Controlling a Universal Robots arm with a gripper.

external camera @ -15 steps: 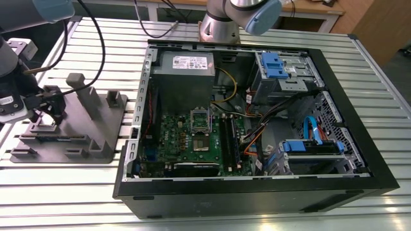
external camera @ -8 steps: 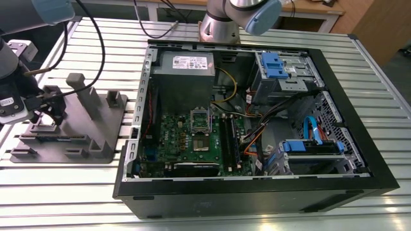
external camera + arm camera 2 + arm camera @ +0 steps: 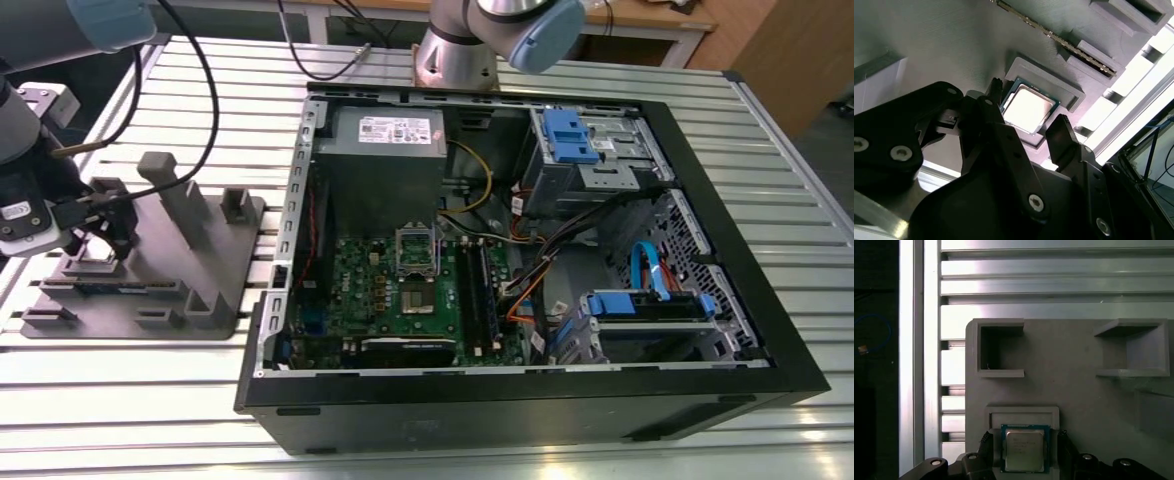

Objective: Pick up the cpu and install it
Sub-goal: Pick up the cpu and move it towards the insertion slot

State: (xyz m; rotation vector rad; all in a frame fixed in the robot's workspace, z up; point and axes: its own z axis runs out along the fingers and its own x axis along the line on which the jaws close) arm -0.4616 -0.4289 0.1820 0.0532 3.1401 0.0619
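Cpu (image 3: pixel 1025 450) lies flat in a shallow pocket of the grey fixture (image 3: pixel 1079 390), directly between the fingers (image 3: pixel 985 445) of the claw (image 3: pixel 1024 439). The pocket rim closes the edge ahead of the claw, and the two side edges stand free with a narrow gap to each finger. Past the pocket a thin board (image 3: pixel 1054 37) stands on edge in a slot, a fixture post (image 3: pixel 160 175) rises close by, and the pc case (image 3: pixel 534 400) sits well apart toward the exterior view's right. Claw spread wide, straddling the cpu, gripping nothing; contact with the chip cannot be told.
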